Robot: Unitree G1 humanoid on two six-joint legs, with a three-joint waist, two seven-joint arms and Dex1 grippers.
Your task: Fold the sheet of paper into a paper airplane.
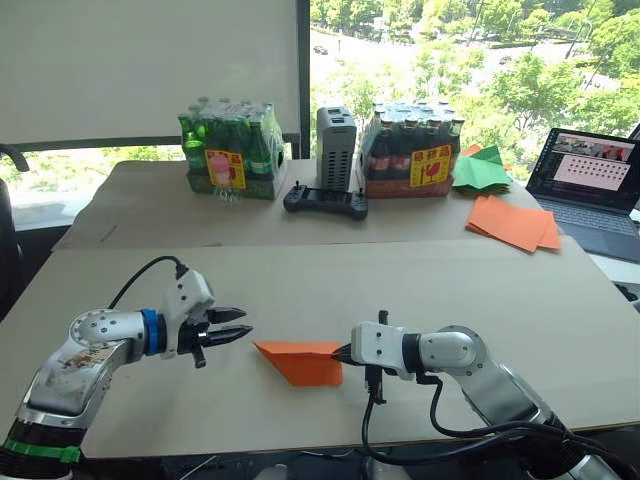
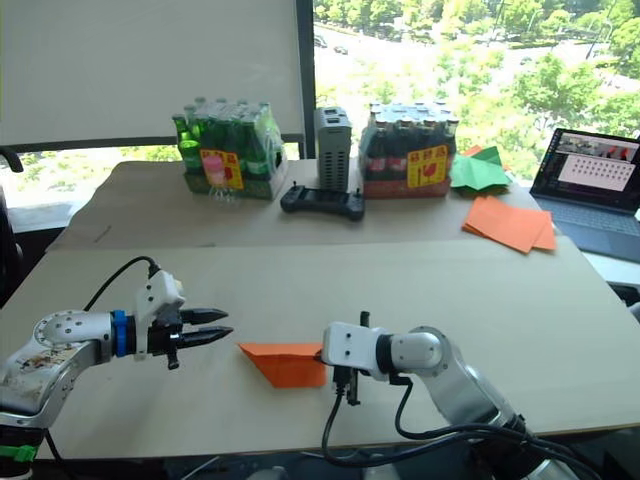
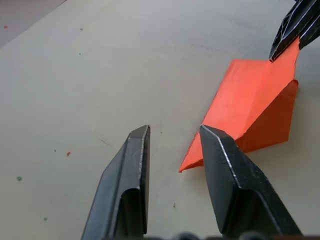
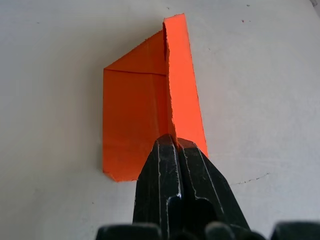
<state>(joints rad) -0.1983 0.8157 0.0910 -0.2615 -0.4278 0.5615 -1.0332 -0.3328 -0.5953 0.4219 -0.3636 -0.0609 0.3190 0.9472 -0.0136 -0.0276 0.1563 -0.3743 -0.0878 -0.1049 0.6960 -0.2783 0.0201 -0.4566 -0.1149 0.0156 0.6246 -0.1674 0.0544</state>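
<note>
Right hand (image 1: 345,353) is clenched on the rear edge of the sheet of paper (image 1: 298,361), already creased into a pointed, half-folded shape lying on the bench (image 1: 400,275). Left hand (image 1: 240,327) hovers released just off its tip; the wings look unfolded yet.

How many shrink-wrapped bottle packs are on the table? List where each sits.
2. The green bottle pack sits at the table's far edge, left of the grey box; the dark bottle pack sits right of it.

Bright daylight from the window (image 1: 450,60) behind.
</note>
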